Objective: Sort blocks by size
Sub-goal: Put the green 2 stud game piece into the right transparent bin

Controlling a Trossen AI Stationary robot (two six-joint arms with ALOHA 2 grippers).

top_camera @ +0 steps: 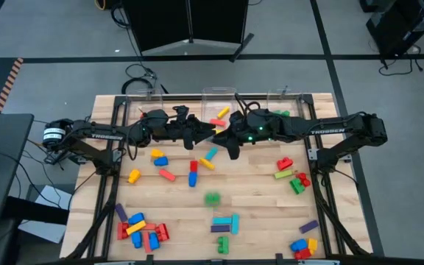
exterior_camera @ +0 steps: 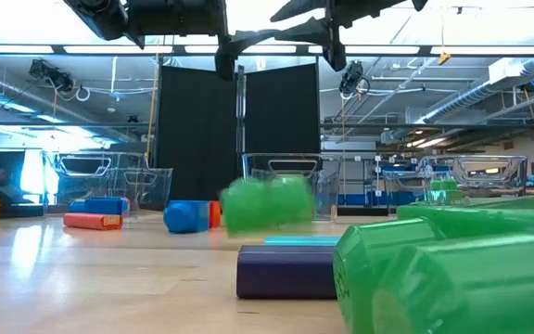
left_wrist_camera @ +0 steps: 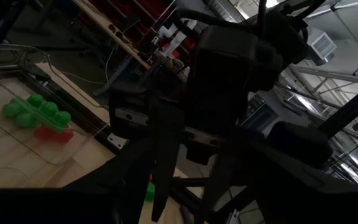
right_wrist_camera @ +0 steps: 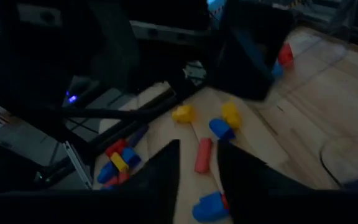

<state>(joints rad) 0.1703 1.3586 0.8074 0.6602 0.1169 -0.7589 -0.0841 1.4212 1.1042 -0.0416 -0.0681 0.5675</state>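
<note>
Left gripper: the left gripper (top_camera: 201, 135) hangs over the upper middle of the table (top_camera: 271, 213), tip to tip with the other arm. It is released.
Right gripper: the right gripper (top_camera: 230, 140) faces it just below the middle bin (top_camera: 219, 94). In its wrist view its fingers (right_wrist_camera: 160, 180) stand apart with only the table and blocks far below between them, so it is released.
Why they meet there: likely because both arms serve the bins along the upper edge.
Blocks to sort: most are still loose. There is a heap at lower left (top_camera: 140, 228), a group at right (top_camera: 293, 177), a few at centre left (top_camera: 160, 158) and a cyan and purple set at lower centre (top_camera: 225, 223).
Green block: the green block (top_camera: 212, 197) is in the air above mid-table, below both grippers and touched by neither.
Already binned: yellow and red blocks (top_camera: 221, 116) lie in the middle bin, and a green one (top_camera: 282, 112) in the right bin (top_camera: 285, 94). The sort looks early.
Only in the low view: the green block (exterior_camera: 267, 204) shows in front of the bins, with a purple block (exterior_camera: 286, 271) nearer.
Only in the left wrist view: a long green block (left_wrist_camera: 36, 112) shows touching a red block (left_wrist_camera: 55, 134).
</note>
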